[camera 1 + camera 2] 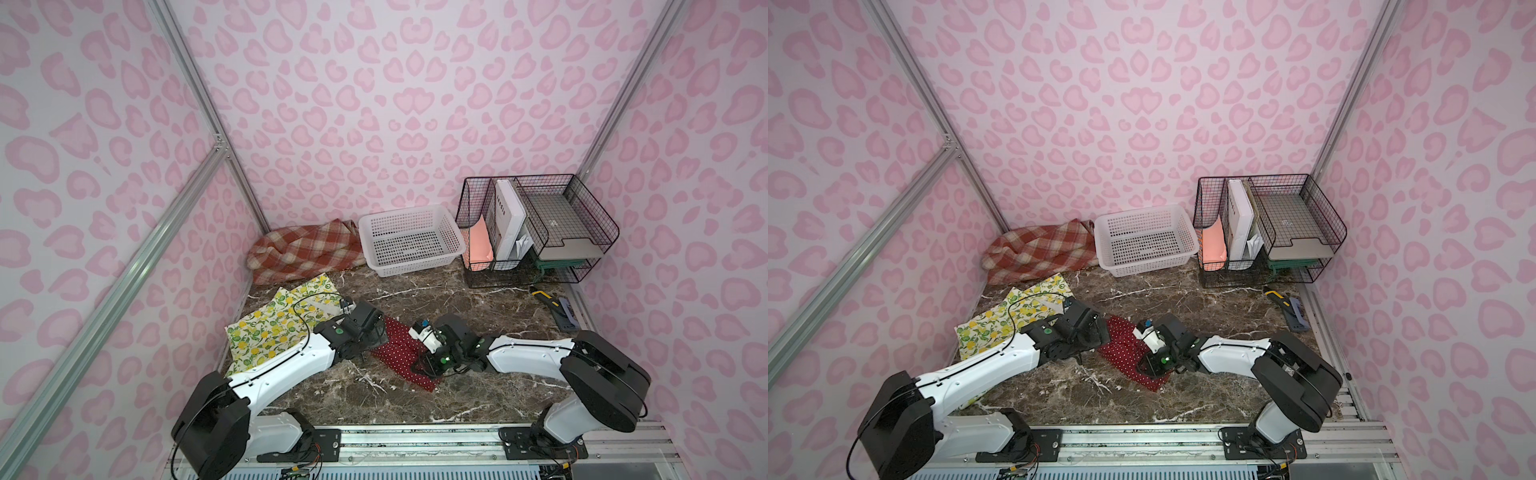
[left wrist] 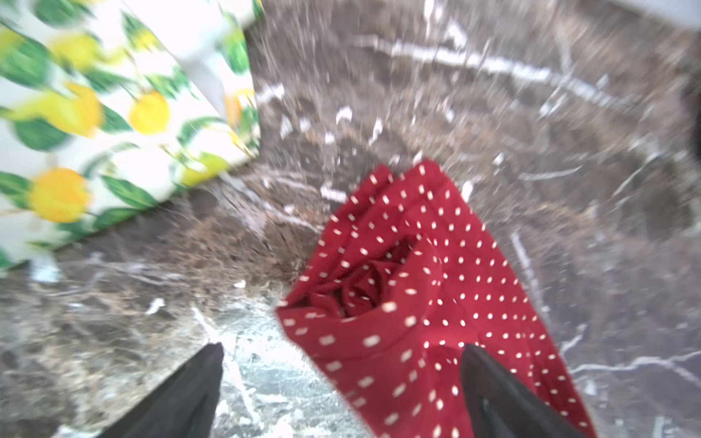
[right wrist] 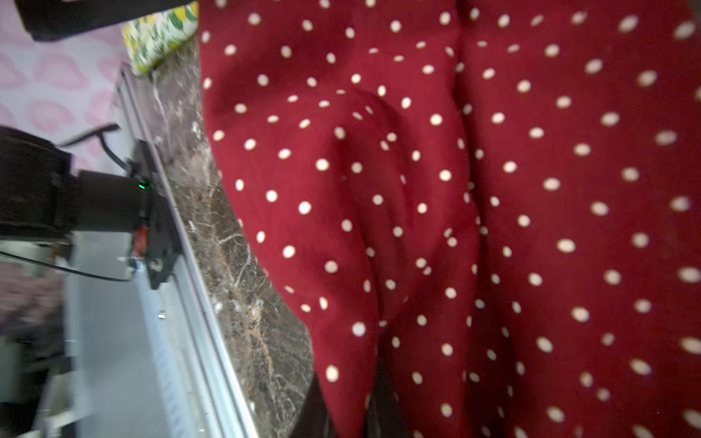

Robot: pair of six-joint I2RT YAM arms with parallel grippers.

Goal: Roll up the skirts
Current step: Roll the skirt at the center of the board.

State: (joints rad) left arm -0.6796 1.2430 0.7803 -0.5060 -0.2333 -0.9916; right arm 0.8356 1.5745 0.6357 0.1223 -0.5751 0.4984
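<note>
Red dotted skirt [image 2: 417, 265] seems light, limp, slippery; I'd grip the roll's ends: left claw [image 2: 343, 347] gapes wide there, right claw [image 3: 349, 402] pinches its cloth.

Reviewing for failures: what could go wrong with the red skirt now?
The left claw stands open at the rolled end of the red polka-dot skirt, so the roll may loosen. The right claw, closed on that cloth, could tug it apart. The left arm may drag the lemon skirt beneath it.
</note>
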